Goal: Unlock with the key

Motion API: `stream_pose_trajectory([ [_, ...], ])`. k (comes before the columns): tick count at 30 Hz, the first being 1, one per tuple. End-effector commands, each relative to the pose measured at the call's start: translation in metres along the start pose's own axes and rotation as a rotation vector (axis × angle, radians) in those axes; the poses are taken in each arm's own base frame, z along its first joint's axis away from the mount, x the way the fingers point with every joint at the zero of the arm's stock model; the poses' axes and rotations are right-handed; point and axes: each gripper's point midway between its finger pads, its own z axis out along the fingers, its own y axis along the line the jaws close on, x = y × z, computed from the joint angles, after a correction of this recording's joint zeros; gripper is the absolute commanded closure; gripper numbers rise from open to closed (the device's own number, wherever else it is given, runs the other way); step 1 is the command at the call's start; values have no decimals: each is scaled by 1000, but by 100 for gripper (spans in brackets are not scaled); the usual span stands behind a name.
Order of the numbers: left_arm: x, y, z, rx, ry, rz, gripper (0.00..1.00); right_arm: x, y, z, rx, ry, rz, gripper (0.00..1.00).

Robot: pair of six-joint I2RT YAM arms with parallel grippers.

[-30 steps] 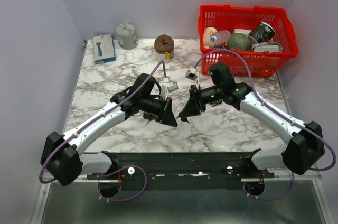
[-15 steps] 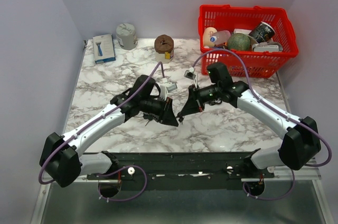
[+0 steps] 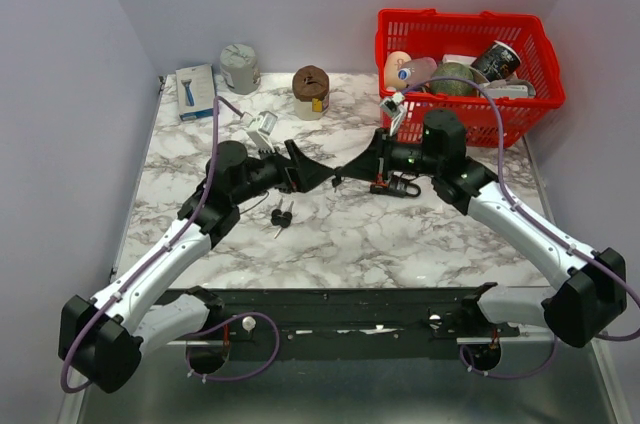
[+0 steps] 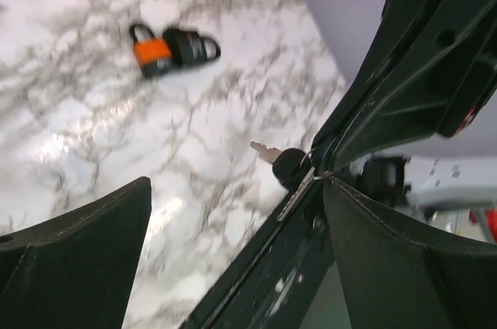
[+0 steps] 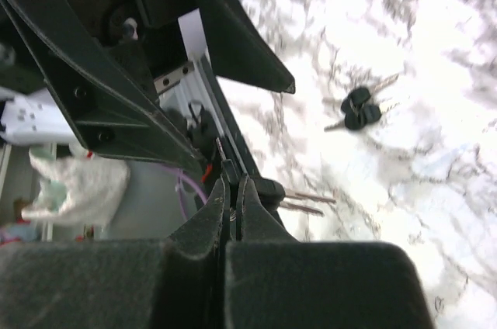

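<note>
My right gripper [image 3: 345, 176] is shut on the black head of a key [image 5: 233, 178], and two more blades of that bunch [image 5: 309, 202] stick out beside its fingers. In the left wrist view the same key [image 4: 284, 164] hangs high above the marble, at the tip of the right gripper's fingers. My left gripper [image 3: 315, 174] faces it, open and empty [image 4: 237, 185]. An orange padlock [image 4: 153, 53] lies on the marble beside a black one [image 4: 192, 45]. From above the padlock [image 3: 393, 187] lies under the right wrist.
A second bunch of black-headed keys [image 3: 281, 214] lies on the marble table [image 3: 400, 244] near the left arm. A red basket [image 3: 540, 99] of clutter stands far right. A brown jar [image 3: 311, 90], a grey tin [image 3: 240, 67] and a blue-and-white box [image 3: 196, 91] line the far edge.
My left gripper opened and drew back to the left and farther away. My right gripper shut on the key and shifted farther away with it.
</note>
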Motion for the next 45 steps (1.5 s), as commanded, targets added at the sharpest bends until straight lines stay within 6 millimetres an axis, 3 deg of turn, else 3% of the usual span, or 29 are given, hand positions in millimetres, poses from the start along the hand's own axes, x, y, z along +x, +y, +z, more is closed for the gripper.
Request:
stream_pose_trajectory([
  [1,-58,-40,2,168,-259,-131,4,-58,22,-5,-27,-270,29,99],
  [7,-77,-57,1,263,-335,-214,11,-80,33,-9,-72,-371,97,99],
  [14,-88,-54,-3,247,-396,-226,30,-81,25,-8,-44,-394,166,99],
  [20,-92,-47,2,225,-416,-250,34,-80,22,-5,-42,-384,175,99],
  [29,-95,-41,12,199,-411,-272,60,-79,21,-3,-46,-370,180,99],
  [30,-95,-40,14,192,-404,-277,70,-78,21,-2,-45,-368,180,99],
  [36,-92,-41,23,196,-356,-290,99,-75,18,1,-42,-355,189,99],
  [41,-86,-33,27,163,-333,-305,100,-69,8,4,-7,-329,199,99],
  [44,-80,-26,34,132,-300,-308,100,-68,3,2,20,-319,198,88],
  [45,-76,-24,39,135,-273,-309,100,-70,0,0,31,-324,191,78],
])
